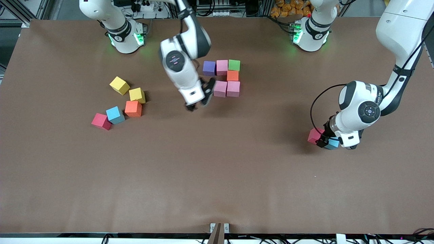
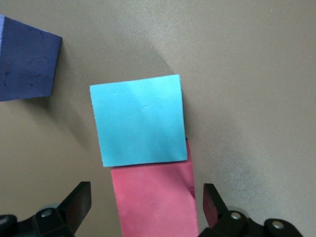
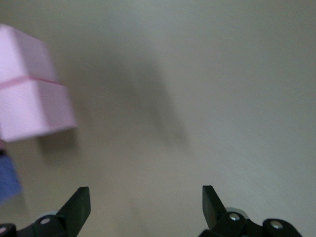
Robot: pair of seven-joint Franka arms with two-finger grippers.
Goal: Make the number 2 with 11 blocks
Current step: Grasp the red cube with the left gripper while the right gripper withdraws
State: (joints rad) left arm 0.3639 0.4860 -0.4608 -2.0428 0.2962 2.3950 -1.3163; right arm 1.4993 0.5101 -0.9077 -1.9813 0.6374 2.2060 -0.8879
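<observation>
Your left gripper (image 2: pixel 143 202), fingers wide, straddles the pink foam cube (image 2: pixel 154 200), the light blue foam cube (image 2: pixel 138 121) touching it; the right gripper (image 3: pixel 143 202) hangs wide, empty.

- The right hand (image 1: pixel 200 101) is held up in the air, fingers spread wide, wrist pointing almost straight down.
- The left hand (image 1: pixel 326 141) is lowered to the bench, fingers parted, arm bent.
</observation>
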